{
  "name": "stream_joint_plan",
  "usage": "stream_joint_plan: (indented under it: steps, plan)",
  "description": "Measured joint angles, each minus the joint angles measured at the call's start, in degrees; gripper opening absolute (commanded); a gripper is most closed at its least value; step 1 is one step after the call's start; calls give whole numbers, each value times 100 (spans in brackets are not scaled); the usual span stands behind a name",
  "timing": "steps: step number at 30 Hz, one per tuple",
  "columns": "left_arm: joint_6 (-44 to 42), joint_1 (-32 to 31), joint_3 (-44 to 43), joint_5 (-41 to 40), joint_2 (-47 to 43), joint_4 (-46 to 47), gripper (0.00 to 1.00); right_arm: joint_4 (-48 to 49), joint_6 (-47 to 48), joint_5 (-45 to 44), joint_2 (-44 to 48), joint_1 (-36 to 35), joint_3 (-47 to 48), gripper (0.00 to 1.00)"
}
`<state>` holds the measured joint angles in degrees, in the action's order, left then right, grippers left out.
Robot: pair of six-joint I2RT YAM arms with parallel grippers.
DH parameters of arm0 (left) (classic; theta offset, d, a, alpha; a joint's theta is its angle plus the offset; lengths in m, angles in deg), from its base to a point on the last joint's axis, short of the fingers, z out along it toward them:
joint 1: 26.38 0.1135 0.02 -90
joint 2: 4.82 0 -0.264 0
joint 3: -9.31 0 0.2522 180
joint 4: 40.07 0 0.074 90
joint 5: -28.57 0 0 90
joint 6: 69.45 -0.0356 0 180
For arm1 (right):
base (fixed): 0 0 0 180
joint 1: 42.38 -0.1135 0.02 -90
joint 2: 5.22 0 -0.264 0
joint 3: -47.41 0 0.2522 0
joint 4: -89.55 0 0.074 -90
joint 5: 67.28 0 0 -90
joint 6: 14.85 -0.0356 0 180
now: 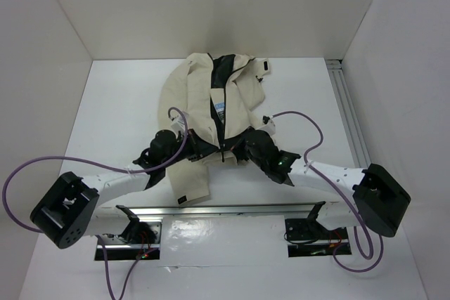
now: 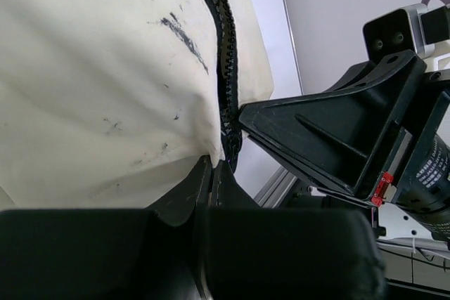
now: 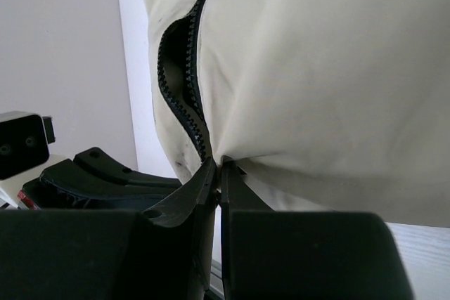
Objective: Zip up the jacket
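At the near hem of the jacket (image 1: 211,100), left fingers (image 2: 191,194) and right fingers (image 3: 199,191) pinch its fabric, closed, either side of the zipper (image 2: 226,54). Next, one must probably let go to pull it far.

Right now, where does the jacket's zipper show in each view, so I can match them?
Top external: zipper, a dark line down the middle of the jacket.
Left wrist: upper centre, running down to the left end effector.
Right wrist: upper left-centre, gaping, ending at the right end effector.
Shared landmark: the zipper's bottom end.
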<state>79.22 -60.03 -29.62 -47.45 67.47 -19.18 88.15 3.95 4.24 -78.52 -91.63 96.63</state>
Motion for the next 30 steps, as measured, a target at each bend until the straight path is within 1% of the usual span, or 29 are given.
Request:
stream_joint_plan:
  steps: [2,4,5,7,8,10,13,14,15,16,18,19,23,27,30]
  plan:
    - [2,2,7,46,0,17,14,0,-13,2,0,0,0,0]
    - [2,2,7,68,0,17,25,0,-13,4,0,0,0,0]
    - [11,2,7,76,0,11,36,2,-13,2,0,0,0,0]
    - [-24,2,13,107,0,-81,48,28,-9,-101,2,26,0,0]
    - [-20,2,22,118,0,-140,52,42,-7,-151,7,50,0,0]
    - [-11,0,35,129,0,-247,55,46,-7,-216,24,79,0,0]
    - [-2,0,44,127,-4,-341,56,59,-4,-238,74,90,-22,0]
    - [-4,0,44,127,-7,-358,58,61,-4,-238,85,90,-24,0]
    - [-7,0,44,127,-7,-372,62,76,2,-238,90,90,-24,0]
    - [-4,0,55,127,-11,-369,73,87,11,-238,92,90,-24,0]
    - [-4,0,83,127,-44,-372,80,90,17,-236,96,90,-24,0]
    - [-22,0,96,127,-63,-372,82,92,20,-234,96,90,-24,0]
    - [2,0,107,125,-94,-350,83,103,37,-212,96,90,-24,0]
    - [37,0,107,125,-87,-282,83,133,57,-186,96,90,-24,0]
    - [149,0,107,120,-44,-181,81,136,57,-168,96,90,-24,0]
